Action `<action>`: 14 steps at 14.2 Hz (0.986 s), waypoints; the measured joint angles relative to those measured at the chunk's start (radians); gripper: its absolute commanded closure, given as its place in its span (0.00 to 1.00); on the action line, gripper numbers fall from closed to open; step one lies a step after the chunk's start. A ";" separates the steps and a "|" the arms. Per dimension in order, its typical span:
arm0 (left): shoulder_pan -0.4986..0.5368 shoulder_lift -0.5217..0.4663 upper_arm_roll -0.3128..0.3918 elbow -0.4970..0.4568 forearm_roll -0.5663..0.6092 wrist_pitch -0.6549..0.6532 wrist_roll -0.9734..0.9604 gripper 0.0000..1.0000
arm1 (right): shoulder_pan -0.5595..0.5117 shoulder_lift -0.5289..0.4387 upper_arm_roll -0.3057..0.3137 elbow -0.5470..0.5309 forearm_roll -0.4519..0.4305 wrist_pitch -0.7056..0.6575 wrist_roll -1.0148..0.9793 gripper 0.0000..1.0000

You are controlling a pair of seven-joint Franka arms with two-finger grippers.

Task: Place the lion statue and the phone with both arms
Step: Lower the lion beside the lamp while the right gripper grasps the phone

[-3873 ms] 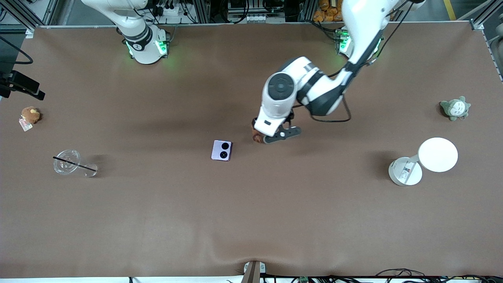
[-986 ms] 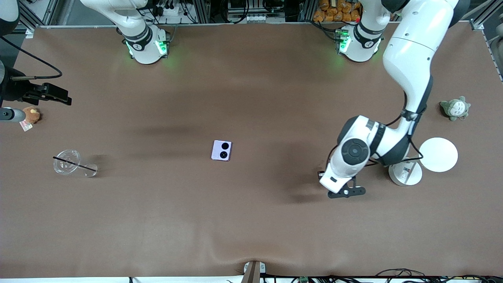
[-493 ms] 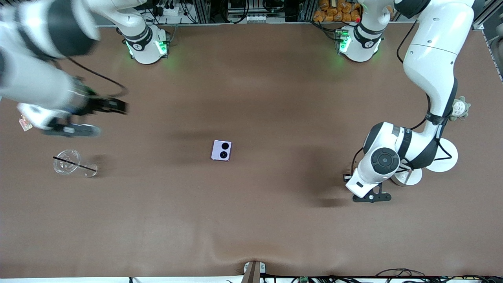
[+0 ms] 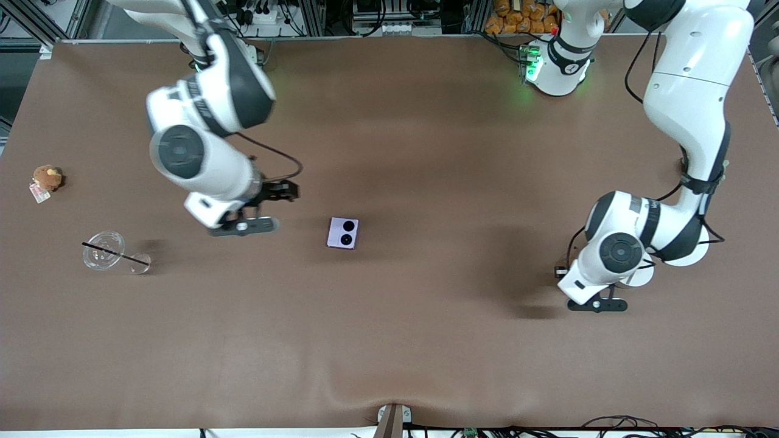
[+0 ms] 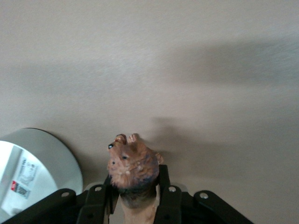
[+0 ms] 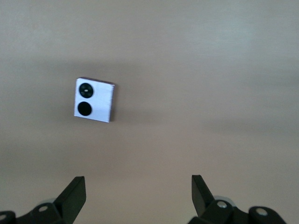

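Your left gripper (image 5: 135,205) pinches the small orange-brown lion statue (image 5: 132,165) over bare brown table (image 4: 426,340), seemingly just beside a white round stand (image 5: 32,172). Your right gripper (image 6: 138,193) hangs spread wide above the table near the pale lavender square phone (image 4: 342,233).

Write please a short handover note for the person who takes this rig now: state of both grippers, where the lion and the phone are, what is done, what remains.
Left gripper: shut on the small orange-brown lion statue, low over bare brown table beside the white round stand, toward the left arm's end.
Right gripper: open, empty, over the table beside the pale lavender square folded phone.
Phone: flat on the table, near the middle, black camera circles up, untouched.
Done: lion picked up.
Left: set the lion down; grasp the phone with the right gripper and place it.
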 measured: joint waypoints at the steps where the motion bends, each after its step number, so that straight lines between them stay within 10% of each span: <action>1: 0.011 -0.002 -0.001 -0.005 0.000 0.000 0.008 1.00 | 0.028 0.004 0.000 -0.033 0.000 0.035 0.030 0.00; 3: 0.020 -0.004 -0.005 -0.011 0.000 0.001 0.009 1.00 | 0.079 0.024 0.000 -0.072 0.000 0.084 0.119 0.00; 5: 0.024 -0.004 -0.005 -0.011 0.000 0.001 0.009 0.00 | 0.111 0.067 0.000 -0.077 0.000 0.142 0.181 0.00; 14: 0.030 -0.113 -0.056 -0.008 -0.014 -0.055 0.007 0.00 | 0.119 0.299 -0.011 -0.054 0.030 0.445 0.240 0.00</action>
